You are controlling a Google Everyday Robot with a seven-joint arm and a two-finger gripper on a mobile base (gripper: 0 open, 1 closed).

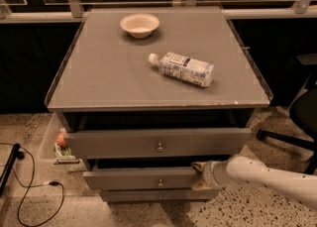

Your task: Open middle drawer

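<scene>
The middle drawer is the grey front of medium size with a small round knob, in the cabinet below the tabletop. It stands out slightly from the cabinet, with a dark gap above it. My gripper reaches in from the right on a white arm and sits at the top edge of the middle drawer's front, right of the knob.
The larger top drawer is pulled out a little above; the small bottom drawer is below. A bowl and a lying bottle are on the tabletop. A cable lies on the floor at left, a chair base at right.
</scene>
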